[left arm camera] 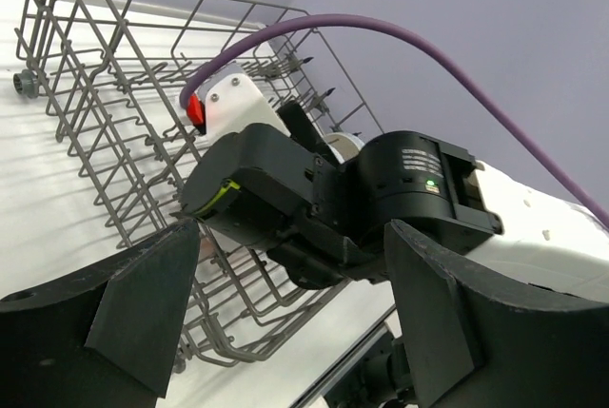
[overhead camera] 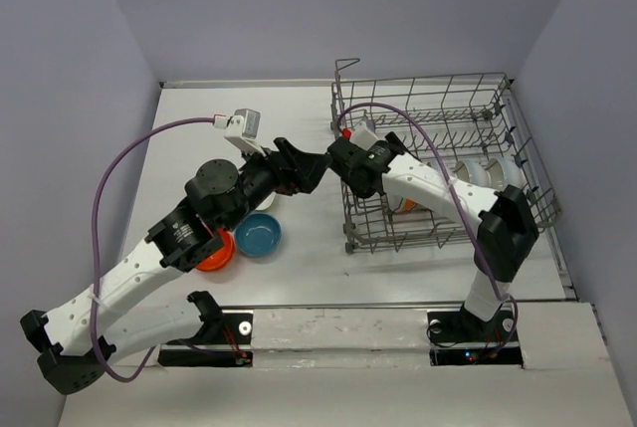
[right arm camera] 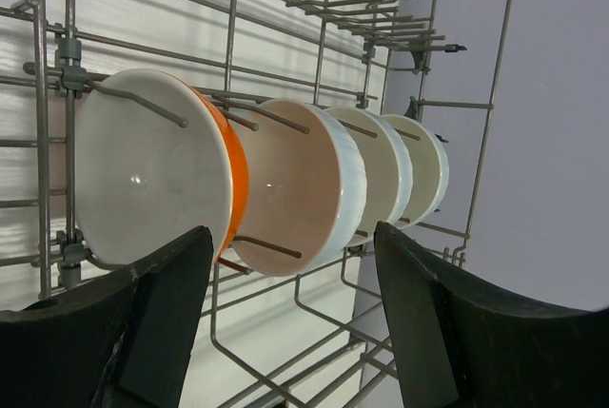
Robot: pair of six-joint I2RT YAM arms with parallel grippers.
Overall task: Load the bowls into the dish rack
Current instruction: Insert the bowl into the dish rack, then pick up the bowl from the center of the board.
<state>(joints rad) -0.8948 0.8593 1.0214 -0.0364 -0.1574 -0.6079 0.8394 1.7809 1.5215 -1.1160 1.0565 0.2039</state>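
The desk (overhead camera: 189,138) is white and flat, with pale purple walls around its far and side edges. On its right half stands the grey wire dish rack (overhead camera: 423,80), with its long side running from the near part of the desk toward the far wall. On the left half, well apart from the rack, three bowls sit upright on the surface: a white bowl, a blue bowl (overhead camera: 259,235) and an orange-red bowl (overhead camera: 216,251) just beside it on the left, partly covered by an arm. At the near edge a paler strip carries the left arm's base (overhead camera: 214,320) and the right arm's base (overhead camera: 466,329).
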